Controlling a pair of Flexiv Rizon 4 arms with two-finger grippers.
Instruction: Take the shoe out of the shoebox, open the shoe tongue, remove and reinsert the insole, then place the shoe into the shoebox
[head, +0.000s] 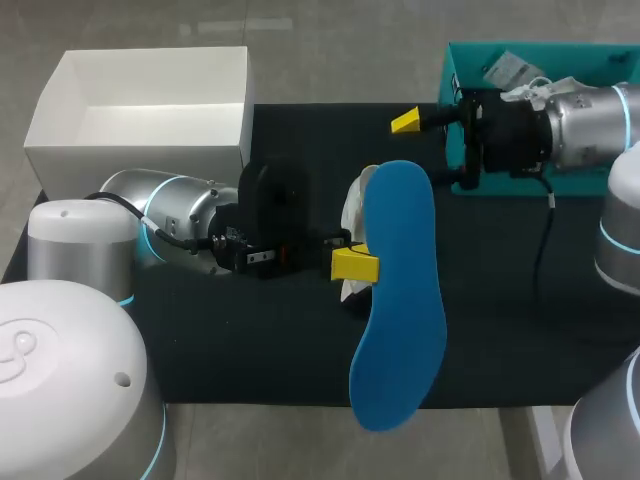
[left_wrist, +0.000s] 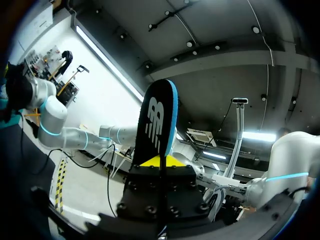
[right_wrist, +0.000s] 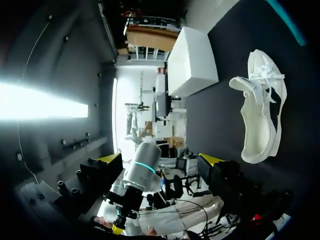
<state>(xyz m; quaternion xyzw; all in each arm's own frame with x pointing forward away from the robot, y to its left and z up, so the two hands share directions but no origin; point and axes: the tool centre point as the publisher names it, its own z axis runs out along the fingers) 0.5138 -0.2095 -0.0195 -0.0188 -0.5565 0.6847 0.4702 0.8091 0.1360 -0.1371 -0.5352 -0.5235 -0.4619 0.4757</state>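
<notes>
**Insole held clear of the shoe, with reinsertion yet to be made**

The left jaws are closed on the blue insole (head: 400, 300). It is pinched at one long edge near its middle and carried directly above the white shoe (right_wrist: 260, 120). The right jaws are spread wide with nothing between them, held back from the shoe on its far side, next to a teal bin (head: 455, 140). The shoe is left on the dark bench (head: 250, 340), gripped by neither arm. The open white shoebox (head: 150, 110) is set well apart from the shoe on the left arm's side, with nothing seen inside it.

Trouble is judged most likely at the feed-in. The insole is held by one edge only, so it could swivel or slip in the jaws once its end is pressed into the opening. The shoe, being unrestrained, could be pushed along the bench or tipped instead of receiving it.

In the head view the shoe is mostly hidden under the insole. In the right wrist view the shoe is shown whole, with its opening and laces, but the insole is not seen. Only in the left wrist view is the pinch itself shown, with the insole's dark underside and thin blue rim rising from between the yellow tips (left_wrist: 160, 161).
</notes>
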